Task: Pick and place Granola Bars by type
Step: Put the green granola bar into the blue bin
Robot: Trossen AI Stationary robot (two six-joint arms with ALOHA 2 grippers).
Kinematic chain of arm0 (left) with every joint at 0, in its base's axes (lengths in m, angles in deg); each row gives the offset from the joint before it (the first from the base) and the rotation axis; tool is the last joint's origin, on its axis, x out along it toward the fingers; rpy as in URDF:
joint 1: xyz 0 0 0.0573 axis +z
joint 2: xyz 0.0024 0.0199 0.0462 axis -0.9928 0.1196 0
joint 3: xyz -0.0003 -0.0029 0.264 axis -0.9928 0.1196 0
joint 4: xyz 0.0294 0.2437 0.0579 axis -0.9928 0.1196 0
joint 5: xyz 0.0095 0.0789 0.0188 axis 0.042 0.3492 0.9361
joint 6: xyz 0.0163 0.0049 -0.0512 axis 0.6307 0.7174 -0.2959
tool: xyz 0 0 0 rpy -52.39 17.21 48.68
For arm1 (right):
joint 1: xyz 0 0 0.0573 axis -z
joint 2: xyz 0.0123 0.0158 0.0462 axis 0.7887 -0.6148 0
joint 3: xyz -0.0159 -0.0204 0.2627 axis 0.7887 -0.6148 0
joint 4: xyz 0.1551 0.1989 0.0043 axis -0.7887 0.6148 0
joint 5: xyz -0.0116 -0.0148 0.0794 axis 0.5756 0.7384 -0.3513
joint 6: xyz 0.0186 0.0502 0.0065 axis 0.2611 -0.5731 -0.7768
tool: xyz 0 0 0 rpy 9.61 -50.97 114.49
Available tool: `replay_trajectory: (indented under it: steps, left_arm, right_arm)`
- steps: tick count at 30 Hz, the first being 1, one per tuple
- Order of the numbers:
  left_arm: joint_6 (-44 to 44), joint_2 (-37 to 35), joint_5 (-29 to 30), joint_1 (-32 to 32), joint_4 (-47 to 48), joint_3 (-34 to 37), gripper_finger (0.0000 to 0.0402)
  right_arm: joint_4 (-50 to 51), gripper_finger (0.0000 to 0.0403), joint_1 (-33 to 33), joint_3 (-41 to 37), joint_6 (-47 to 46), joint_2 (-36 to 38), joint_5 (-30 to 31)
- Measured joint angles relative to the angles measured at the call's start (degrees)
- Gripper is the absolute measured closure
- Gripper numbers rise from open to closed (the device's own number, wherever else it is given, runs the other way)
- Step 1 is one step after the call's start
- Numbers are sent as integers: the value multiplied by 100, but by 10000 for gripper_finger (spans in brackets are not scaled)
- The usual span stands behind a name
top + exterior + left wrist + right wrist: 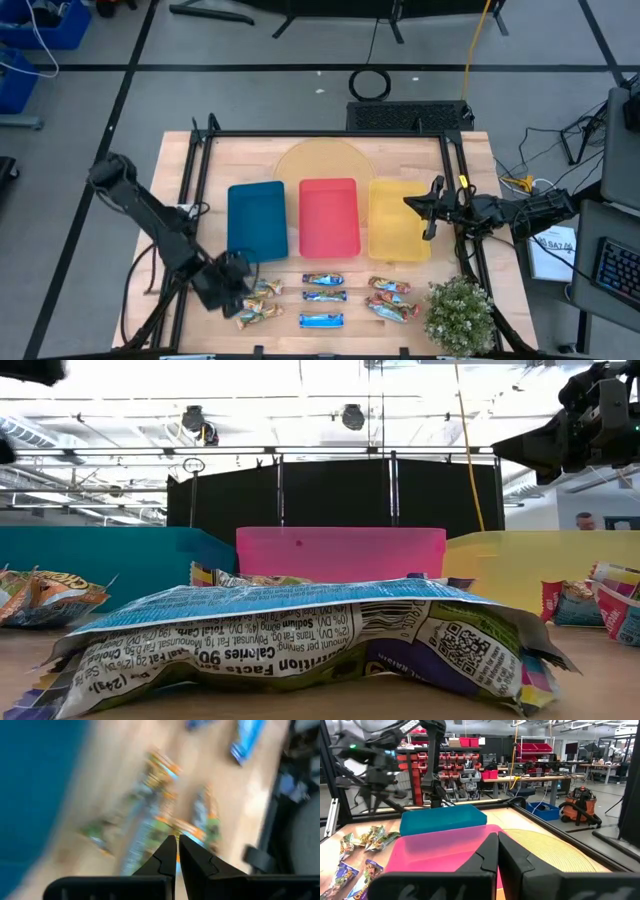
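From above, nine granola bars are seen lying on the wooden table (330, 165) in front of three trays: a blue tray (257, 222), a red tray (329, 217) and a yellow tray (398, 218). The tan-gold bars (262, 302) lie at the left, the blue-white bars (323, 295) in the middle, the red-orange bars (390, 298) toward the right, beside a small potted plant (460, 314). None is in a tray yet. The left gripper (232, 285) is poised just beside the tan-gold group; the right gripper (428, 212) waits above the yellow tray's right side.

At table height, one blue-white bar (300, 645) fills the foreground — a crinkled foil wrapper, puffed in the middle and flattened at its sealed ends. Such a bar is judged light, soft-skinned and somewhat slippery; a pinch across its narrow middle would probably hold better than one on a thin end flap.

Through the left wrist camera, the left arm's fingers (165, 856) are seen nearly together, a thin slit between them, pointed down at the tan-gold bars, with nothing gripped; the picture is blurred.

Through the right wrist camera, the right arm's fingers (486, 854) are pressed together and empty, with the red tray and blue tray lying ahead.
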Motion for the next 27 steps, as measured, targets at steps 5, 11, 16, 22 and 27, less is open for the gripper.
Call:
replay_trajectory:
  steps: [5,11,16,22,27]
  left_arm:
    - [-551,570,-101,-328,-8,-656,376]
    - [-763,1189,480,-393,460,-1529,376]
    - [-49,1937,-98,-423,463,-1921,375]
    - [46,2539,-777,-421,420,-2125,330]
    - [22,2609,-800,-421,461,-2156,246]
  right_arm:
    - [8,403,0,-1,-27,-3,0]
    - [11,403,-1,0,40,-4,0]
    - [11,403,0,-1,274,-4,0]
    - [11,403,0,0,314,-4,0]
    - [11,403,-1,-1,314,-4,2]
